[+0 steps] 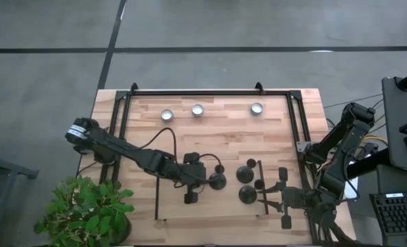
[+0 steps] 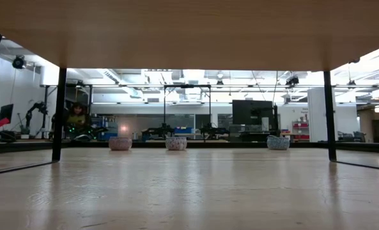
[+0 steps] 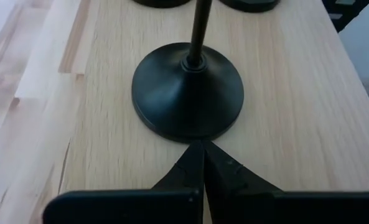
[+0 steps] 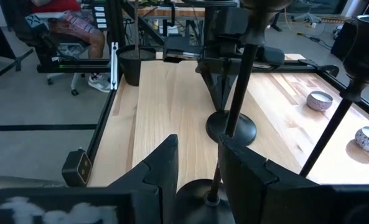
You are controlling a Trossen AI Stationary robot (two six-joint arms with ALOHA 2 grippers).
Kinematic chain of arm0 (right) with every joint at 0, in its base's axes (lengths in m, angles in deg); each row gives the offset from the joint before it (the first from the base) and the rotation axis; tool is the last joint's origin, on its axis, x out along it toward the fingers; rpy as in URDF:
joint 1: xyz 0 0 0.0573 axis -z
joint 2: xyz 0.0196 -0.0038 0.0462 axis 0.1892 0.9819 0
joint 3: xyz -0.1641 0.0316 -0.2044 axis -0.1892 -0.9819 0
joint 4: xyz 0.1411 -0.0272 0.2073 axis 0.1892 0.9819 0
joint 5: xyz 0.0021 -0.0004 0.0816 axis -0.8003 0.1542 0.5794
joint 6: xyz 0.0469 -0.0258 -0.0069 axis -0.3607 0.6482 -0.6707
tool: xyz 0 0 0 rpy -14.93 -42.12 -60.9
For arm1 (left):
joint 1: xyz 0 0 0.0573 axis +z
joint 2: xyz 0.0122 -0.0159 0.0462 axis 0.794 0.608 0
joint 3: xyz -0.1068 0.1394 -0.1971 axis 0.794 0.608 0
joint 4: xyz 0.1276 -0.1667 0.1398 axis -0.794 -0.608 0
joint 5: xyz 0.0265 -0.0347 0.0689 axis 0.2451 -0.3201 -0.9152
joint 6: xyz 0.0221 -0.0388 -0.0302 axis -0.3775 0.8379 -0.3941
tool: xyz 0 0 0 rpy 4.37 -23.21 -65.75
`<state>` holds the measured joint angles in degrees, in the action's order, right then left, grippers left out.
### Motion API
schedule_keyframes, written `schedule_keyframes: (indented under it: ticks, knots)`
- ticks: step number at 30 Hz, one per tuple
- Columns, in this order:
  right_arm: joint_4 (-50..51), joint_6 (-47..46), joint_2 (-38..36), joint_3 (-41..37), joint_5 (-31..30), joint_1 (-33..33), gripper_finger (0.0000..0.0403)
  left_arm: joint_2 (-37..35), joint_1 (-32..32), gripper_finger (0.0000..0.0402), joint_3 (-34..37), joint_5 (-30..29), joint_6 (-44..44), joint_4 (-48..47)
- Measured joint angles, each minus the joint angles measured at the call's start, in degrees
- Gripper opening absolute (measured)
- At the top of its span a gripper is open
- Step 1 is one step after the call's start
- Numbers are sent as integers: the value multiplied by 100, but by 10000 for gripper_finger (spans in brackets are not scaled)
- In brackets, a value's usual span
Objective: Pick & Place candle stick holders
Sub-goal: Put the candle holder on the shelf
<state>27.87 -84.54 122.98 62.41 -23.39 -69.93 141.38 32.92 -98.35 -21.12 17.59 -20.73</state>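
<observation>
Pale wood planks make up the tabletop (image 1: 210, 147), ringed by a black metal frame (image 1: 210, 91), with grey floor around it and a leafy plant (image 1: 86, 213) at its near left corner. Three small tea lights (image 1: 197, 110) sit in a row along the far edge. The three black candle stick holders stand close together near the middle of the near edge: one (image 1: 217, 182) just beside the left gripper (image 1: 202, 180), another (image 1: 246, 174) a little to its right, and a third (image 1: 247, 195) nearest the near edge, beside the right gripper (image 1: 270, 195). In the left wrist view the left gripper's jaws are pressed together, their tips just short of the round base of the first holder (image 3: 188, 90) and not touching it. In the right wrist view the right gripper's jaws stand apart just short of the thin stem of the third holder (image 4: 216, 177), without pinching it. A seated person (image 4: 69, 25) shows in the room beyond the table.
</observation>
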Motion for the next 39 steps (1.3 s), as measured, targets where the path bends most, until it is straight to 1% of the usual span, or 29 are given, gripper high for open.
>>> schedule_keyframes:
  ticks: [9,12,19,23,29,34,39]
  knots:
    - [-1,-9,0,-2,0,0,119,118,2,2,2,-2,-50,420]
    - [-1,-8,0,-2,0,0,121,140,7,1,2,-112,-70,545]
    - [-1,-8,0,-7,0,1,110,142,15,2,2,-155,-199,841]
    - [-1,-9,0,-7,0,1,103,92,27,1,2,-153,-216,638]
    - [-1,6,2,-15,0,0,94,-11,6,1,2,-395,-189,843]
    - [1,-6,2,-17,1,2,91,11,59,8,2,-770,-47,1062]
    - [-1,-8,4,-17,0,2,97,13,68,11,2,-745,-34,1152]
